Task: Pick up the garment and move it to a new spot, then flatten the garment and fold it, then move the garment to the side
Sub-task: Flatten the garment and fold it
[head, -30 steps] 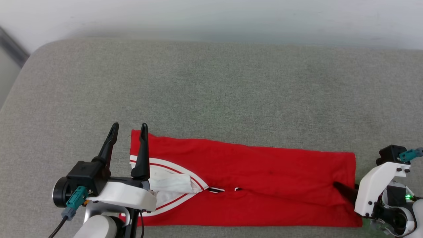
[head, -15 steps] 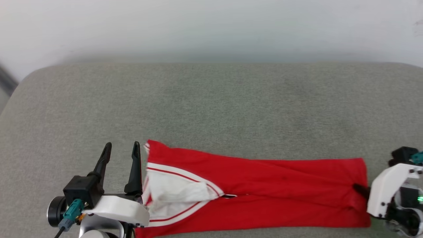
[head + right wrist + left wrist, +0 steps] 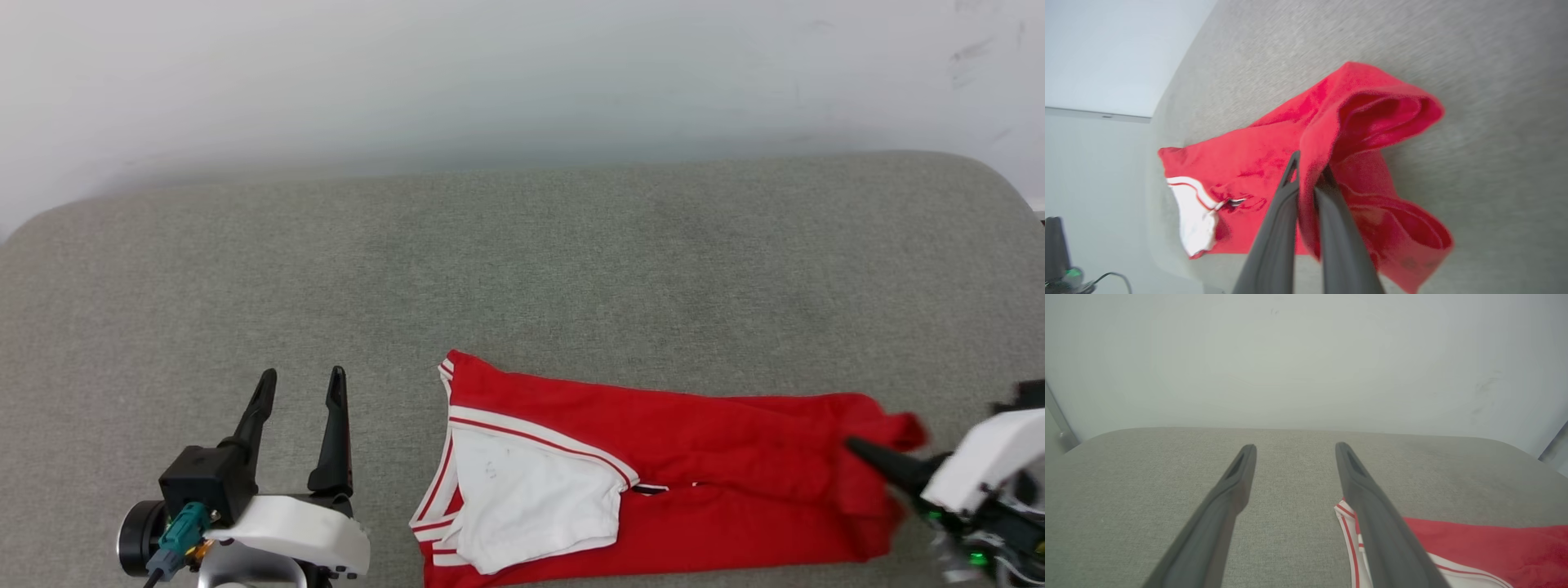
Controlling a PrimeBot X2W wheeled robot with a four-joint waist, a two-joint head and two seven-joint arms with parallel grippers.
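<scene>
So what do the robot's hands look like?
Each hand is two long, dark, pointy fingers. The left gripper has a black block behind them, a smooth white shell and a teal plug with a black cable. The right gripper has a white shell too, with a tiny green light.

Blur smears the right gripper (image 3: 853,447) at the head view's lower right, and the frame edge cuts its body. Right wrist view: one of its fingers (image 3: 1339,228) loses its tip under a fold of the garment (image 3: 1241,163).
</scene>
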